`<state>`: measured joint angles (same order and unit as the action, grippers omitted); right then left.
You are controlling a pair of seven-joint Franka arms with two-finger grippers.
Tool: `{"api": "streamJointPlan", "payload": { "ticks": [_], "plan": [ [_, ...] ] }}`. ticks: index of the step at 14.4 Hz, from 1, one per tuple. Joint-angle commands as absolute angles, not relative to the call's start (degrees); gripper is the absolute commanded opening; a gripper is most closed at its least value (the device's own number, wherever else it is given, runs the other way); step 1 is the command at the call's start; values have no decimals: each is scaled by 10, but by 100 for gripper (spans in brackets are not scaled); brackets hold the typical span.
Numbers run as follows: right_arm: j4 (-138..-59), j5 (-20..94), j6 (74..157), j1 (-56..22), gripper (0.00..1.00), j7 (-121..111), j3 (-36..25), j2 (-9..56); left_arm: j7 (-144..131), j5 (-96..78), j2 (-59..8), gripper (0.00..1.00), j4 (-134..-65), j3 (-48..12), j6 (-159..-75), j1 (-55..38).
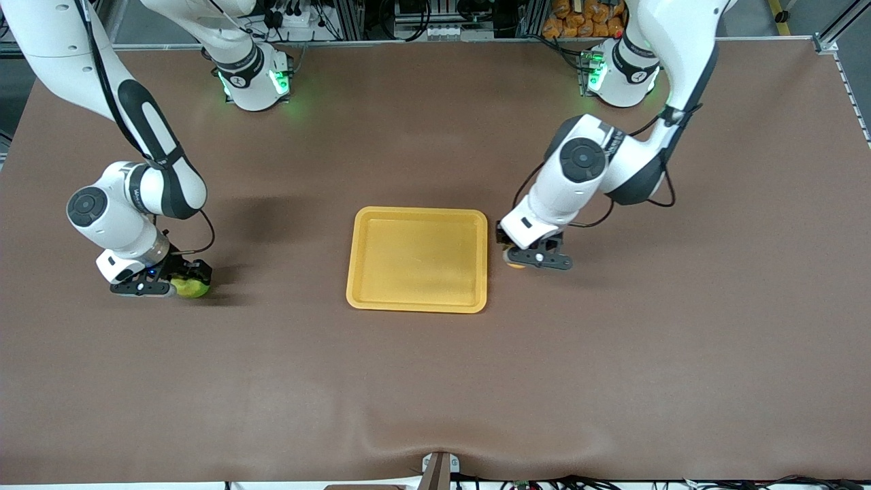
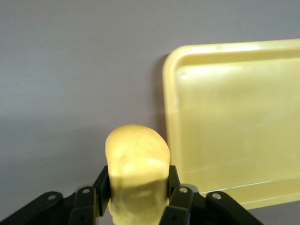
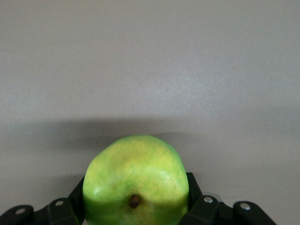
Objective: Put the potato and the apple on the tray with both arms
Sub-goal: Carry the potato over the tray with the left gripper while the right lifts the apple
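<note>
2 arms, both loaded, only the right one low at the table.

Left gripper: clamped on the potato, 1 finger on each flank in the left wrist view. It sits just beside the tray, at the rim on the left arm's end of it, not over the tray. In the front view only a sliver of potato shows under the wrist. The potato is lifted off the cloth.

Right gripper: pinching the apple, fingers on both sides, stem dimple facing the wrist camera. Apple is toward the right arm's end of the table, well apart from the tray, at about the same depth as the tray's front-camera edge. Looks down at or just above the brown table cover; contact not clear.

Tray: flat at mid-table, between the 2 grippers, nothing on it.
</note>
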<state>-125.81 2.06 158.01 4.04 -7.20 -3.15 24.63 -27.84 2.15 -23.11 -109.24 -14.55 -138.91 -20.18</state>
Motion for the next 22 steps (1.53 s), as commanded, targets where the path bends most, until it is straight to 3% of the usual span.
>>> {"api": "streamJointPlan", "payload": {
  "ticks": [1, 4, 10, 14, 17, 22],
  "plan": [
    [-1236, 28, 1582, 48, 0, -80, -25, 248, -328, 22, -275, 17, -1036, -140, -1375, -235],
    [-1177, 27, 1506, 44, 0, -105, -24, 228, -373, 27, -303, 16, -1004, -137, -1375, -260],
    [-977, 28, 1209, 32, 0, -151, -19, 220, -464, 99, -368, 16, -953, -136, -1375, -296],
    [-963, 28, 1180, 12, 0, -228, 22, 186, -476, 128, -392, 17, -937, -135, -1375, -301],
    [-966, 36, 1181, 11, 0, -405, 68, 188, -476, 149, -397, 18, -933, -135, -1375, -302],
    [-976, 43, 1149, -23, 0, -513, 130, 197, -475, 171, -405, 22, -932, -132, -1375, -301]
  ]
}}
